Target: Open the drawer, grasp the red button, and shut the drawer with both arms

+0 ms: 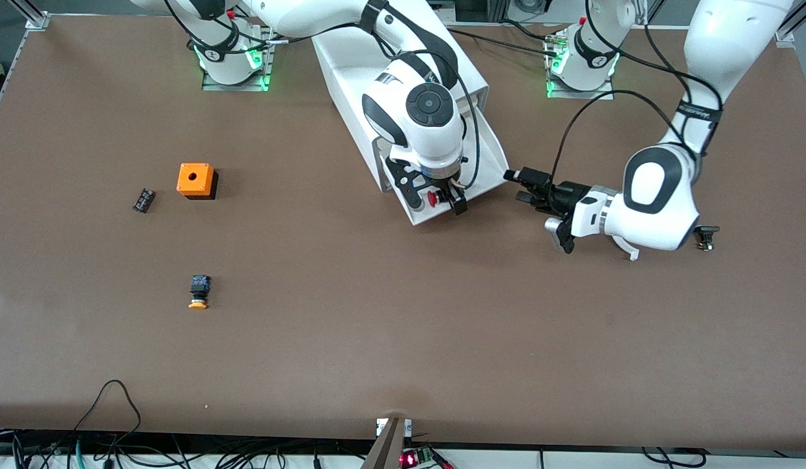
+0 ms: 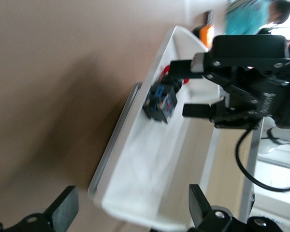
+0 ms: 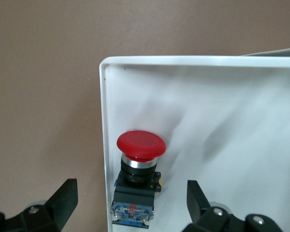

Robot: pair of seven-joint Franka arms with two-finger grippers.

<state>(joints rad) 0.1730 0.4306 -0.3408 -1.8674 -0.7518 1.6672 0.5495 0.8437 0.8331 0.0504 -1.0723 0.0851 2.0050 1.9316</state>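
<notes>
The white drawer stands pulled out of the white cabinet. The red-capped button lies in the drawer's corner by its front wall. My right gripper is open just over it. In the right wrist view the button lies between my right gripper's spread fingers, against the drawer's wall. My left gripper is open and empty, high beside the drawer toward the left arm's end. The left wrist view shows the left gripper, the drawer, the button and the right gripper.
An orange box with a hole, a small black part and an orange-yellow-capped button lie toward the right arm's end. A small black part lies beside my left arm.
</notes>
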